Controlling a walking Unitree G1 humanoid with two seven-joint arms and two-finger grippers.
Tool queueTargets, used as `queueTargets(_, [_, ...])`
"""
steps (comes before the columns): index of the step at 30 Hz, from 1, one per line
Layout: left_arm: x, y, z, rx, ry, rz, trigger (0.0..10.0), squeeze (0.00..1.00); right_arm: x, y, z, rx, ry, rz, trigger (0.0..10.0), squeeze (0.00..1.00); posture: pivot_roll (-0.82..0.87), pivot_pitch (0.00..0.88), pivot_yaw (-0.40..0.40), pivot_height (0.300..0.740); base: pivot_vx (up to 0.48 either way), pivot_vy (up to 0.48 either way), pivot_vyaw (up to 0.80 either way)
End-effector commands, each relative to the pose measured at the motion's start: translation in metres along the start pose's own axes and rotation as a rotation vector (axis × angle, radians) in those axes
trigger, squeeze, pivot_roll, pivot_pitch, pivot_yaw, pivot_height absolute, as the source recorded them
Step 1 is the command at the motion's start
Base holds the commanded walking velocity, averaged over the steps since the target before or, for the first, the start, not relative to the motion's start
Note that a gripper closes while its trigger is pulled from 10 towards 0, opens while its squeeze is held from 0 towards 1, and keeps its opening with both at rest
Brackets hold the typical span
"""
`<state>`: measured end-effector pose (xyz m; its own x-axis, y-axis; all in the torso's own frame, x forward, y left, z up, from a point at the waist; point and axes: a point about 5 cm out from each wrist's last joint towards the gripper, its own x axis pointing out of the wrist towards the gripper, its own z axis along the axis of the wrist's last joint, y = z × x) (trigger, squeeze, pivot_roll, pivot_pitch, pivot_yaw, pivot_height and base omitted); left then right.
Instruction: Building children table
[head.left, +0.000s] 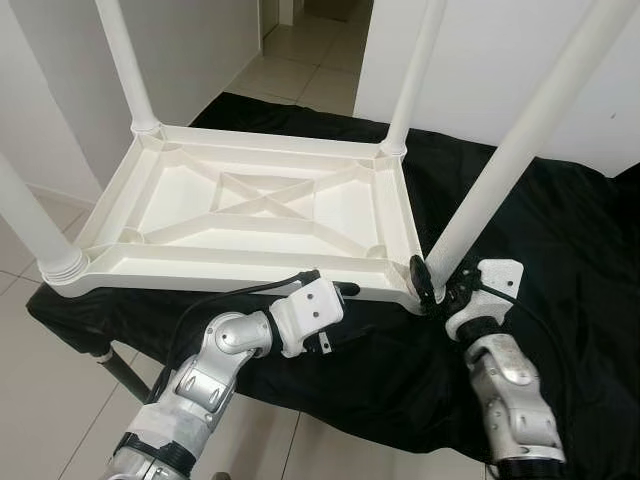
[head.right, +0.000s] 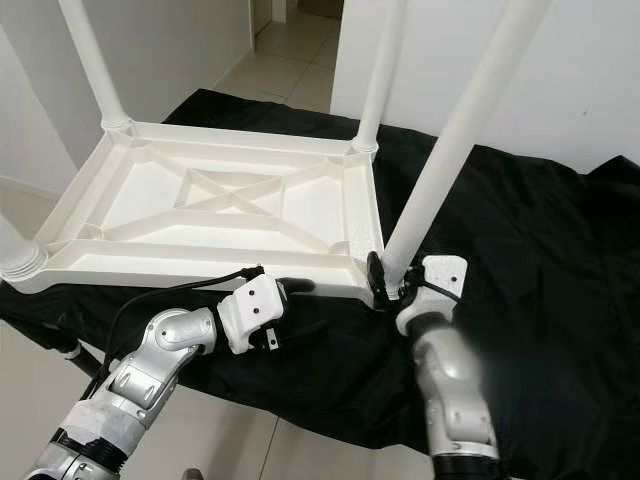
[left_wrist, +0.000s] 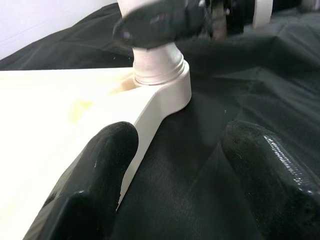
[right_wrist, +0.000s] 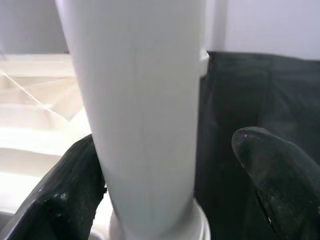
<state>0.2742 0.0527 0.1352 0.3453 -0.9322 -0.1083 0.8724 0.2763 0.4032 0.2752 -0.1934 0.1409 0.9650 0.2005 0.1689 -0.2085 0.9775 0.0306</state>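
A white plastic children's table (head.left: 250, 205) lies upside down on a black cloth (head.left: 560, 240), with its legs pointing up. The near right leg (head.left: 500, 170) stands in its corner socket (left_wrist: 160, 75). My right gripper (head.left: 432, 285) is at that leg's base, open. Its fingers (right_wrist: 270, 170) straddle the leg (right_wrist: 140, 110); one touches it and the other stands apart. My left gripper (head.left: 350, 312) is open at the table's front rim, close to the same corner. One finger (left_wrist: 95, 180) overlaps the white rim and the other is over the cloth.
The three other legs stand at the far left (head.left: 125, 60), far right (head.left: 415, 70) and near left (head.left: 30, 220). White walls flank the table, with a tiled doorway (head.left: 300, 50) behind. A dark frame bar (head.left: 120, 370) juts out under the cloth's front left.
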Motion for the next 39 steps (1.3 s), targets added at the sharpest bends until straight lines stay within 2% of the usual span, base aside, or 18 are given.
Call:
queueTargets(1, [0.000, 0.000, 0.001, 0.007, -0.001, 0.018, 10.0, 0.00, 0.000, -0.003, 0.002, -0.006, -0.011, 0.087, 10.0, 0.00, 0.02, 0.070, -0.049, 0.740, 0.000, 0.000, 0.00])
queueTargets(5, [0.001, -0.001, 0.002, 0.005, -0.004, 0.011, 10.0, 0.00, 0.004, -0.003, 0.006, -0.030, 0.009, 0.223, 10.0, 0.00, 0.02, 0.072, -0.047, 0.740, 0.000, 0.000, 0.00])
queueTargets(6, [0.001, -0.001, 0.002, 0.005, -0.004, 0.011, 10.0, 0.00, 0.004, -0.003, 0.006, -0.030, 0.009, 0.223, 10.0, 0.00, 0.02, 0.072, -0.047, 0.740, 0.000, 0.000, 0.00])
queueTargets(7, [0.001, -0.002, 0.003, 0.006, -0.005, 0.006, 10.0, 0.00, 0.008, -0.003, 0.006, -0.035, 0.033, 0.290, 10.0, 0.00, 0.02, 0.072, -0.047, 0.740, 0.000, 0.000, 0.00])
queueTargets(15, [0.001, -0.002, 0.003, 0.004, -0.007, 0.002, 10.0, 0.00, 0.015, -0.002, 0.003, -0.072, 0.054, 0.375, 10.0, 0.00, 0.02, 0.075, -0.035, 0.740, 0.000, 0.000, 0.00])
queueTargets(17, [0.002, -0.002, 0.004, 0.004, -0.009, 0.000, 10.0, 0.00, 0.018, -0.002, 0.002, -0.076, 0.058, 0.386, 9.7, 0.00, 0.02, 0.075, -0.034, 0.740, 0.000, 0.000, 0.00])
queueTargets(18, [0.002, -0.003, 0.004, 0.004, -0.010, -0.001, 10.0, 0.00, 0.021, -0.003, 0.000, -0.078, 0.062, 0.389, 4.9, 0.00, 0.02, 0.074, -0.034, 0.740, 0.000, 0.000, 0.00])
queueTargets(19, [0.002, -0.003, 0.004, 0.004, -0.010, -0.001, 10.0, 0.00, 0.021, -0.003, 0.000, -0.078, 0.062, 0.389, 4.9, 0.00, 0.02, 0.074, -0.034, 0.740, 0.000, 0.000, 0.00])
queueTargets(20, [0.003, -0.003, 0.004, 0.004, -0.012, -0.002, 10.0, 0.00, 0.023, -0.004, -0.001, -0.079, 0.067, 0.397, 0.0, 0.00, 0.02, 0.072, -0.037, 0.740, 0.000, 0.000, 0.00])
queueTargets(33, [0.005, -0.004, 0.004, -0.002, -0.016, 0.004, 10.0, 0.00, 0.020, -0.009, -0.014, -0.041, 0.104, 0.428, 0.0, 0.00, 0.02, 0.070, -0.047, 0.740, 0.000, 0.000, 0.00])
queueTargets(34, [0.005, -0.004, 0.004, -0.004, -0.016, 0.004, 10.0, 0.00, 0.019, -0.008, -0.015, -0.031, 0.104, 0.414, 10.0, 0.00, 0.02, 0.070, -0.047, 0.740, 0.000, 0.000, 0.00])
queueTargets(37, [0.005, -0.004, 0.004, -0.006, -0.015, 0.008, 10.0, 0.00, 0.020, -0.007, -0.011, -0.040, 0.073, 0.290, 10.0, 0.00, 0.02, 0.070, -0.056, 0.740, 0.000, 0.000, 0.00])
queueTargets(39, [0.005, -0.004, 0.004, -0.006, -0.014, 0.009, 10.0, 0.00, 0.020, -0.007, -0.011, -0.047, 0.068, 0.261, 10.0, 0.00, 0.02, 0.070, -0.056, 0.740, 0.000, 0.000, 0.00])
